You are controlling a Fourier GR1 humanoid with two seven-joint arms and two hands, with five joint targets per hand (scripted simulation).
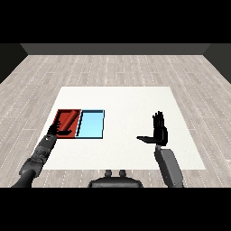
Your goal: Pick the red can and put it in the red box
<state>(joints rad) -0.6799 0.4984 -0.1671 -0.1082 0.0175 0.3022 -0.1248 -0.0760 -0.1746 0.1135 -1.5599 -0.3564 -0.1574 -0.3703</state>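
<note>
Two hands: right hand raised open, empty; left hand at red tray, fingers unclear.
Red can visible in red tray; risk: placement may be unconfirmed.

Your robot's right hand is held up, with its fingers straight and pointing away from you and its thumb sticking out to the left. Its grey forearm rises from the bottom of the view. The left hand reaches forward, low, with its fingers relaxed and spread.
</note>
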